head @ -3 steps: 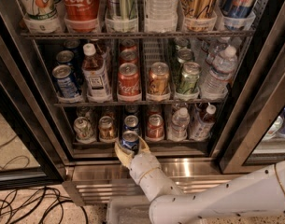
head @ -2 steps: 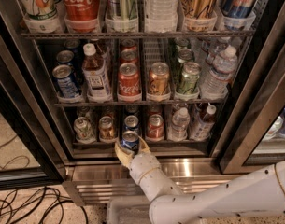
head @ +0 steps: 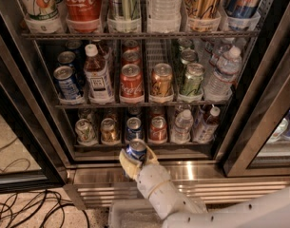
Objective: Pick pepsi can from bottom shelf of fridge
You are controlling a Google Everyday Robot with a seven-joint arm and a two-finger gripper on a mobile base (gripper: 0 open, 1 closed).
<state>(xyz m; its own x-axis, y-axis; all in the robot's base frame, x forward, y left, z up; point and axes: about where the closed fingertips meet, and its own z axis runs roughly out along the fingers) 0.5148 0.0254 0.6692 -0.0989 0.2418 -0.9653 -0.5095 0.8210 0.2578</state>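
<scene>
The fridge (head: pixel 270 75) stands open with its steel frame around dark wire racks of drinks. My gripper (head: pixel 136 156) is at the front edge of the bottom shelf (head: pixel 111 148), fingers shut around a dark blue pepsi can (head: pixel 136 150) with a silver top. The can sits upright between the tan fingers (head: pixel 125 163), just in front of the shelf's lane trays. Another blue can (head: pixel 134 128) stands behind it in the same lane. My white arm (head: pixel 192 208) comes in from the lower right.
On the bottom shelf stand a silver can (head: pixel 85 130), a gold-bronze can (head: pixel 108 130), a red can (head: pixel 158 128) and two bottles (head: pixel 182 126). The rack above holds cans and bottles, with a red Coca-Cola can (head: pixel 131 82). Cables (head: pixel 25 208) lie on the floor at left.
</scene>
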